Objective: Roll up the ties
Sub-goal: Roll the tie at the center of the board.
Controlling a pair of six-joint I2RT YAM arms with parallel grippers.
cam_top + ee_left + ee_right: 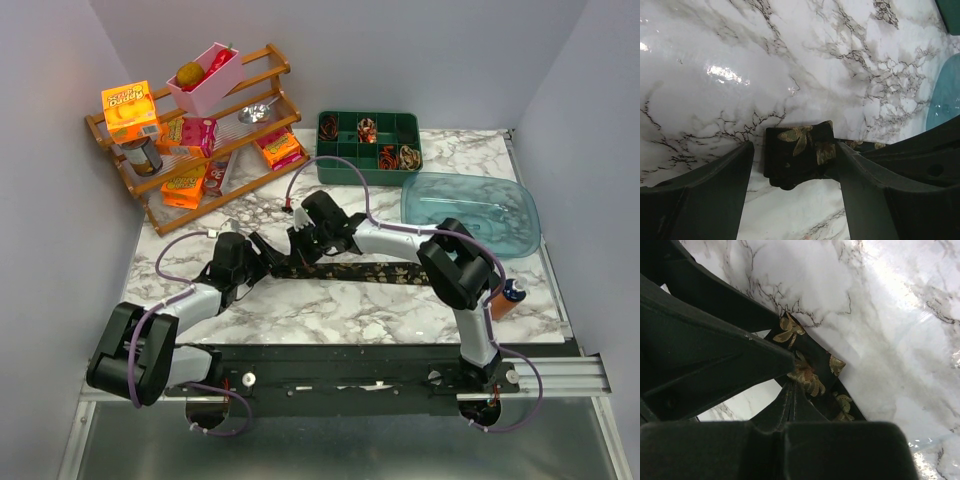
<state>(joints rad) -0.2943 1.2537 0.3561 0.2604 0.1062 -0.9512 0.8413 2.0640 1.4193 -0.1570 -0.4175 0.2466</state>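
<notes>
Now, tie (375,272): flat on marble table (330,312), one end folded.
Left gripper (795,156): spread wide, straddling tie's folded end.
Right gripper (788,361): clenched, tip touching tie.

Most of my free room is the near strip of bare worktop (340,315) in front of the tie (390,272), which lies stretched across the middle. There is another open band between the tie and the green tray (350,177). The far left corner is taken up by a wooden rack (215,193) loaded with boxes. The far right is covered by a translucent blue lid (470,210), and a small bottle (511,293) stands just beside my right arm near the right edge. The centre is tight. The left tool (795,165), fingers spread around the tie's folded end, sits close to the closed right tool (297,243). A purple cable (322,158) loops above them.
</notes>
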